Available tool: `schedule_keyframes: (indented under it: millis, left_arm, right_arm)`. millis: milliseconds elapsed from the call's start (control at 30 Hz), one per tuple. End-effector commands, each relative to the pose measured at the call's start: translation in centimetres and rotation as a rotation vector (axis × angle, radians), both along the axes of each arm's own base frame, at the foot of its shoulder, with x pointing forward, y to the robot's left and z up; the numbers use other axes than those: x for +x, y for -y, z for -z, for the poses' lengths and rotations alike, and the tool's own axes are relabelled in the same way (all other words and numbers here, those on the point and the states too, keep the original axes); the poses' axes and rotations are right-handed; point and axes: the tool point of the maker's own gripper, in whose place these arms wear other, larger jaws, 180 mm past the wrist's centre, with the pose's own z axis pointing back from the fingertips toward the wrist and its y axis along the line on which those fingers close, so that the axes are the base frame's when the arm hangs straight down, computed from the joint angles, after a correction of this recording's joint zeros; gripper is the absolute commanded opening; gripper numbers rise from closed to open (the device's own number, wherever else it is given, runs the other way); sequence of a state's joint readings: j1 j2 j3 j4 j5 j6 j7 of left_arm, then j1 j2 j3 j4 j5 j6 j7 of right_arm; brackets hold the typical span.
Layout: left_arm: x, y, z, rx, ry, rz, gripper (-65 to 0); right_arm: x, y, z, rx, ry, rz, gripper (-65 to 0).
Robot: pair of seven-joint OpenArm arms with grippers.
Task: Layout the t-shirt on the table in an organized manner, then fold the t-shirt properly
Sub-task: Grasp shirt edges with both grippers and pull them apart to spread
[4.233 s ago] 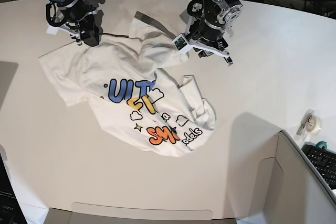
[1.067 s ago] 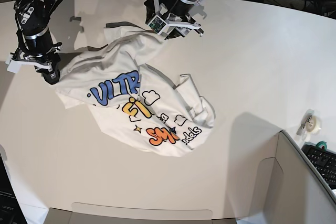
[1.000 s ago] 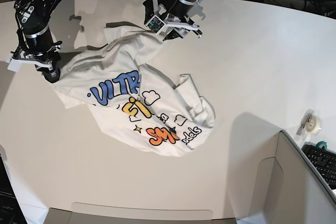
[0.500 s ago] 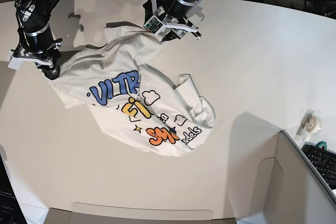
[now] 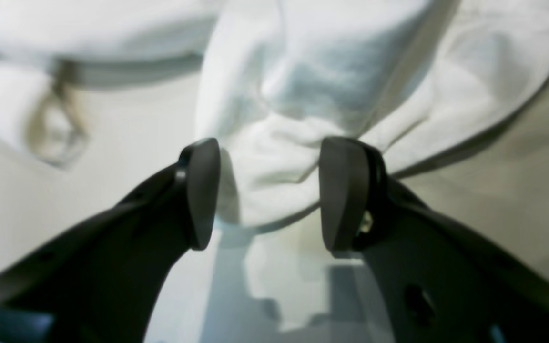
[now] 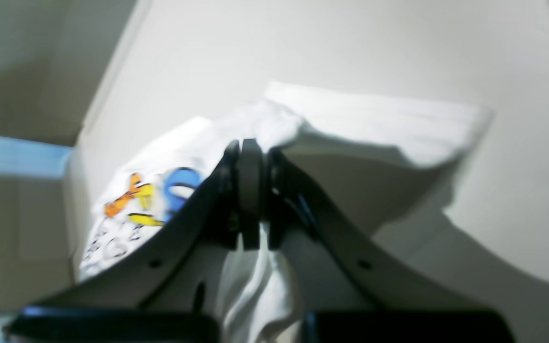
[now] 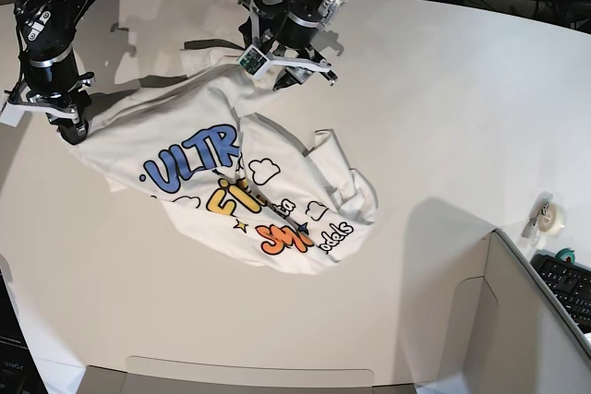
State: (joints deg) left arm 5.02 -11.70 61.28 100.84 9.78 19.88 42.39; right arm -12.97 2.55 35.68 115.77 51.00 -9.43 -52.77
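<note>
White table (image 7: pixel 462 89) fills the room's middle, and the t-shirt (image 7: pixel 231 182) lies crumpled across its left half, print facing up. At the far left, the right claw (image 7: pixel 72 126) is clamped shut on a pinch of the shirt's edge. Farther back, the left claw (image 7: pixel 282 66) stands spread wide, its pads (image 5: pixel 203 190) straddling a bunched fold without pinching it.
</note>
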Motion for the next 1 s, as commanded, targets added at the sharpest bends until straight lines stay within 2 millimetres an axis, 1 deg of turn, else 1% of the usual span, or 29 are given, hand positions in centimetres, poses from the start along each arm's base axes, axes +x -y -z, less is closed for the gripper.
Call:
schedule_keyframes:
  millis: [0,100,133,267,367,467,500,733,833,900,967]
  left_arm:
    - [0.4,0.9,-1.0,-0.028,0.015,-0.005,-34.2]
    - [0.4,1.4,-1.2,-0.037,0.015,-0.002,-34.2]
    - [0.7,1.6,-1.5,-0.040,0.025,0.001,-34.2]
    - [0.7,3.3,-2.4,-0.035,0.063,0.076,-34.2]
    - [0.0,3.7,-1.9,0.000,0.034,0.104,-34.2]
    - [-1.0,5.0,-2.1,0.020,0.029,0.166,-34.2]
    - [-1.1,5.4,-2.3,0.011,0.031,0.174,-34.2]
    - [-1.1,5.5,-2.3,0.003,0.022,0.174,-34.2]
    - [-1.2,6.1,-2.6,-0.009,0.024,0.180,-34.2]
    - [-1.2,6.1,-2.0,0.004,0.015,0.179,-34.2]
    - [-1.1,6.7,-1.7,0.000,0.021,0.184,-34.2]
  right_arm:
    - [0.5,0.2,-1.4,-0.027,0.047,-0.005,-65.0]
    - [0.5,0.6,-1.7,-0.044,0.047,-0.011,-65.0]
    - [0.5,0.6,-1.7,-0.046,0.047,-0.011,-65.0]
    - [0.7,0.7,-2.0,-0.050,0.054,-0.012,-65.0]
    - [0.7,0.7,-1.9,-0.051,0.052,-0.011,-65.0]
    - [0.7,0.8,-1.9,-0.052,0.052,-0.012,-65.0]
    - [0.7,0.8,-1.9,-0.053,0.051,-0.011,-65.0]
    - [0.7,0.8,-1.7,-0.048,0.047,-0.010,-65.0]
    - [0.7,0.7,-1.6,-0.044,0.045,-0.008,-65.0]
    - [0.5,1.0,-1.4,-0.063,0.031,0.000,-65.0]
    - [0.5,1.0,-1.3,-0.077,0.022,0.000,-65.0]
